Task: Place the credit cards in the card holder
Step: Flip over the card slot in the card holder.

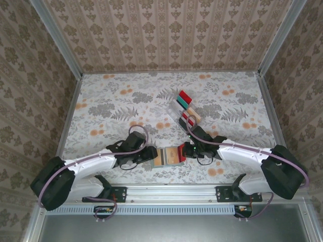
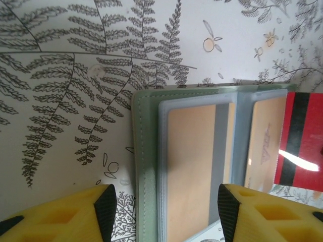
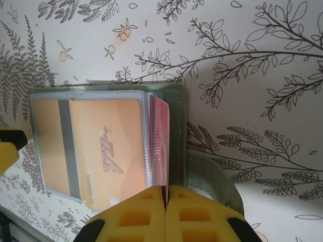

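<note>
While it lies open on the table [image 1: 111, 101], the card holder [image 2: 146, 166] sits at the near edge, in the middle, between the two grippers. Its grey-green cover faces down and its clear sleeves face up. An orange card [image 2: 192, 166] with a grey stripe shows through the left sleeve, and an orange VIP card [image 3: 108, 151] through the right one.

At the holder's right side is a red card [image 3: 160, 141] with black stripes, tilted up on its edge against the right sleeve. I cannot tell whether it has entered a pocket. The right gripper [image 3: 165, 201] has its yellow fingers pressed together on the near end of this red card.

The left gripper [image 2: 164, 212] hangs over the holder's left part with its fingers well apart. The holder's left edge lies between them, and contact is unclear.

Farther back, right of centre, a clear rack [image 1: 174, 107] holds a second red card [image 1: 184, 96], a teal card [image 1: 180, 102] and a beige card [image 1: 195, 117].
</note>
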You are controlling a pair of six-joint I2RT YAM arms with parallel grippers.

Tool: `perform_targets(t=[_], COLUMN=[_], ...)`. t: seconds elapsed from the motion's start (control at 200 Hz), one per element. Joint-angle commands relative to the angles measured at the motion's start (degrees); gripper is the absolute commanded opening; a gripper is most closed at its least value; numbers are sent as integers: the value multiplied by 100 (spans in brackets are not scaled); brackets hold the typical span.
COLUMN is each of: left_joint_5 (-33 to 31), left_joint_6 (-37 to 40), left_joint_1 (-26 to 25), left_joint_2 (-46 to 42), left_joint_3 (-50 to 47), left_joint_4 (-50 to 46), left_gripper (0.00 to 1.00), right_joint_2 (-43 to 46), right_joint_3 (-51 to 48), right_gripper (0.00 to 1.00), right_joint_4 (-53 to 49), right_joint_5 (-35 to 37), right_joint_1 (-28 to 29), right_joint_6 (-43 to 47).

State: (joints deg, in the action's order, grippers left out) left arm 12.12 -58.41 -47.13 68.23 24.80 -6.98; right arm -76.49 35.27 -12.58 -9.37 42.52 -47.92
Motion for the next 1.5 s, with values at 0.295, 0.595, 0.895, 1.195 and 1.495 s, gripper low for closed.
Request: perform_targets(t=[0.295, 0.595, 0.895, 1.195, 1.495], left_joint_5=[-55, -87, -76, -142, -282], left_joint_6=[41, 36, 5, -21, -24], left_joint_1=[-171, -225, -244, -261, -261], left_joint_2=[418, 489, 498, 415, 232], left_joint_3=[165, 201, 236, 263, 238], left_joint_4=[356, 464, 610, 609, 477], left_gripper=[52, 49, 48, 49, 51], right_joint_2=[-45, 438, 349, 118, -3], right_joint_3=[11, 256, 460, 622, 698], right_gripper=[4, 6, 6, 7, 7], right_joint_4=[353, 56, 135, 230, 139], right_joint_5=[-214, -206, -389, -409, -321], right_joint_1=[80, 142, 252, 379, 394], right_joint_6=[-192, -224, -272, -282, -315])
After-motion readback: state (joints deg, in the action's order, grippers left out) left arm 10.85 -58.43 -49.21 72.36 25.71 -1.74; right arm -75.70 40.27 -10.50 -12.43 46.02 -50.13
